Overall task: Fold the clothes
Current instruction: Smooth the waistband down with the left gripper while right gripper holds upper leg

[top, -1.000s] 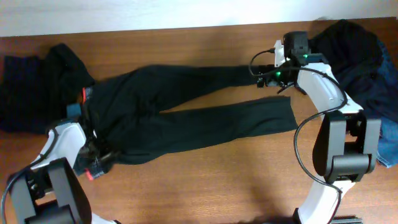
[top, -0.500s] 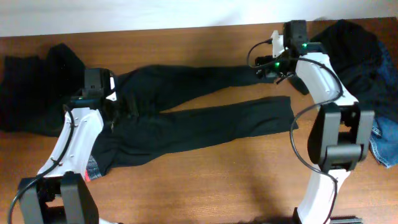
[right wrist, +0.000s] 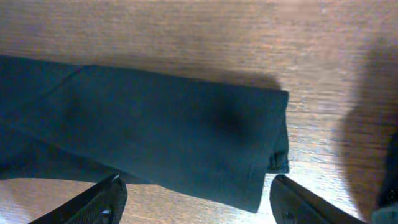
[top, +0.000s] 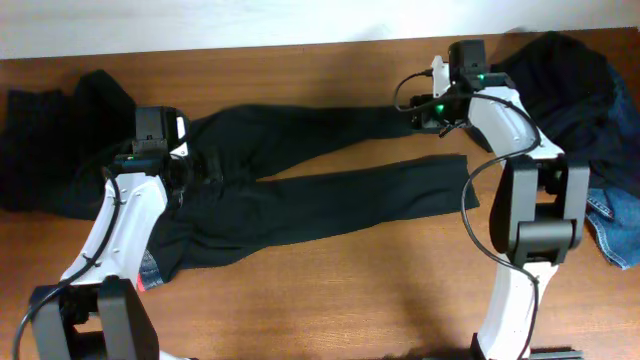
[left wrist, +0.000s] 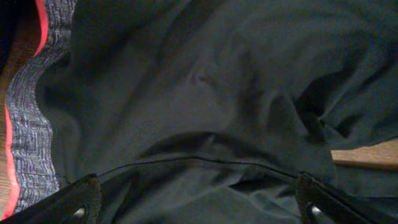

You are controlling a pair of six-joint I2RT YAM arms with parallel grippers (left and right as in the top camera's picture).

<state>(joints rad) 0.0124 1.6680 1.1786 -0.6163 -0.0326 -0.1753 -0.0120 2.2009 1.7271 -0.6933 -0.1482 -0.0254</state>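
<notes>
We see black trousers (top: 300, 170) spread flat across the wooden table (top: 350, 290), legs pointing right. The left gripper (left wrist: 199, 202) hangs over the waist, jaws wide. The right gripper (right wrist: 200, 199) hangs over the upper leg's hem, jaws also wide apart.

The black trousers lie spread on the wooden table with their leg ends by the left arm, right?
No: the overhead view shows the black trousers spread on the wooden table with their leg ends by the right gripper instead.
</notes>
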